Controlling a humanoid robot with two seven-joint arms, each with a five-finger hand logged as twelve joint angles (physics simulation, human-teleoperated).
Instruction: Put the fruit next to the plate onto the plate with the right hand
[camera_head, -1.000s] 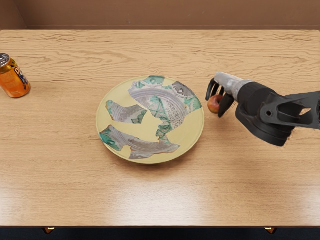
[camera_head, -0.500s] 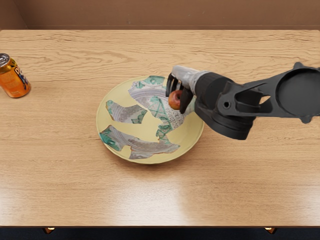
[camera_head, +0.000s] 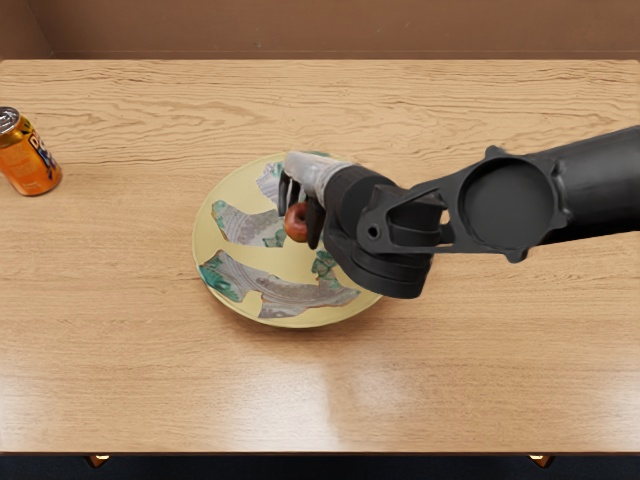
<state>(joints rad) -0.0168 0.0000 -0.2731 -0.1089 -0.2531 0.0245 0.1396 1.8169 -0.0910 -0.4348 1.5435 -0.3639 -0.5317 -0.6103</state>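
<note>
R hand (camera_head: 300, 205), fingers clamped on fruit (camera_head: 296, 222), moved further left over plate (camera_head: 215, 225) ctr.

Wooden table, two things sitting on it

Light wood-grain table (camera_head: 500, 380) with a brown wall behind its far edge. Roughly in the middle sits a round yellow plate (camera_head: 205, 240) with a green and grey pattern that looks like broken shards. Way over by the left edge there's an orange drink can (camera_head: 25, 152), silver top pointing up-left, well apart from the plate.
</note>
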